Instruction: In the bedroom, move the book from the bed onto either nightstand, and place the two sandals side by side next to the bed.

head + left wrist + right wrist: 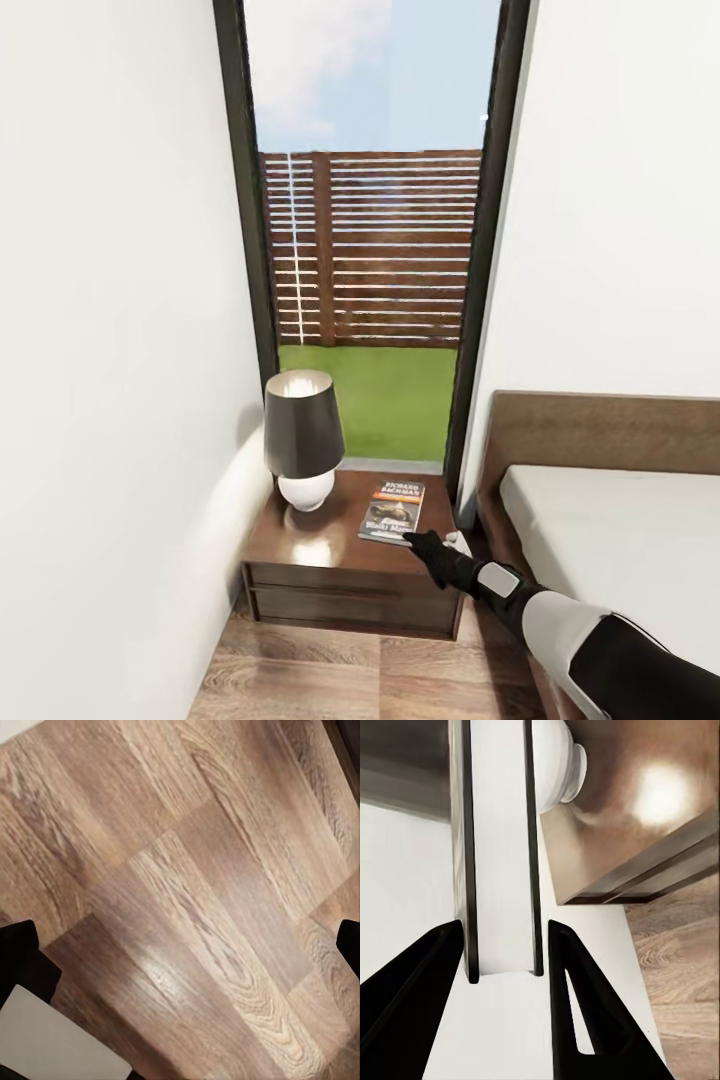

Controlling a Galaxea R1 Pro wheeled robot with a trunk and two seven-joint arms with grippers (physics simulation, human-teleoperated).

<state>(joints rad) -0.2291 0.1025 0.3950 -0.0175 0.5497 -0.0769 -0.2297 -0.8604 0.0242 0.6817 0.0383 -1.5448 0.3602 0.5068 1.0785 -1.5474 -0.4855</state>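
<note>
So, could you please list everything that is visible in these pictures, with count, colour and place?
book: one, dark cover with an orange band, held above the nightstand's right part, edge-on between the gripper fingers in the right wrist view
nightstand: one, dark brown, glossy top, under the window beside the bed
lamp: one, dark shade on a white round base, on the nightstand's left part
bed: one, brown headboard with light-grey mattress, at the right
window: one, black frame, showing fence, grass and sky
floor: brown wood planks
walls: white, on both sides of the window
right gripper: one, black, at the book's near edge, fingers either side of it
left gripper: one, black fingertips, spread over the floor
</note>
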